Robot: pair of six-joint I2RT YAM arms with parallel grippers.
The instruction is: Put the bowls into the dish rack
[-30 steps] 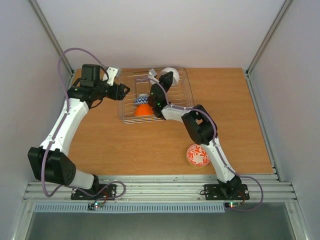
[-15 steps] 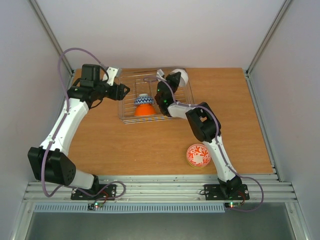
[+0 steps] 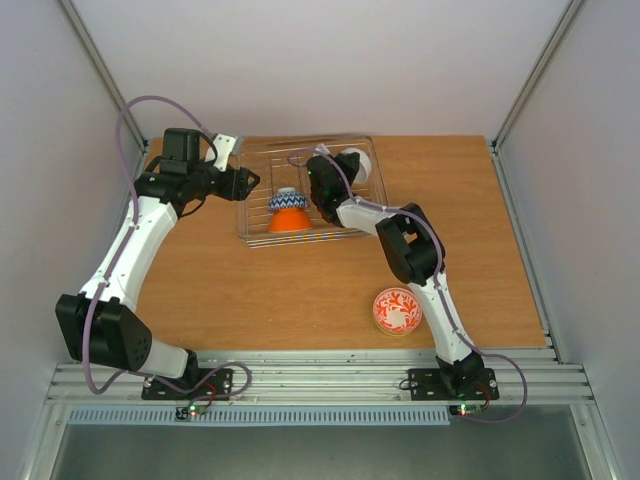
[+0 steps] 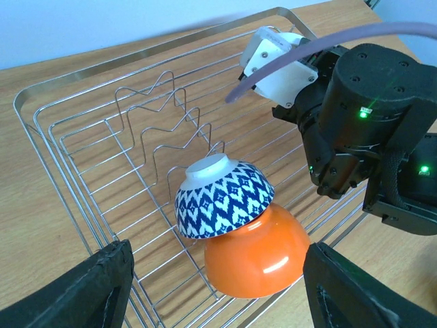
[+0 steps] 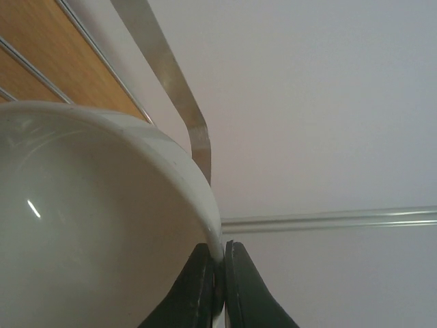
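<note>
The dish rack (image 3: pixel 262 232) is a wire tray at the back of the table, also in the left wrist view (image 4: pixel 75 137). In it an orange bowl (image 3: pixel 288 218) lies upside down with the blue-and-white zigzag bowl (image 3: pixel 285 199) leaning on it; both show in the left wrist view, orange (image 4: pixel 259 253) and zigzag (image 4: pixel 222 198). My right gripper (image 3: pixel 347 166) is shut on the rim of the plain white bowl (image 3: pixel 360 158), seen close in the right wrist view (image 5: pixel 89 225), over the rack's right part. My left gripper (image 3: pixel 250 181) is open and empty beside the rack's left edge. The red-patterned bowl (image 3: pixel 397 310) sits on the table.
The rack's raised wire ribs (image 4: pixel 164 123) stand behind the stacked bowls. The right arm (image 4: pixel 369 116) reaches across the rack's right side. Cage posts and walls close in the table on three sides.
My right gripper has lowered the white bowl and carried it a little toward the rack's right end. The left arm and the two bowls in the rack have not moved.
</note>
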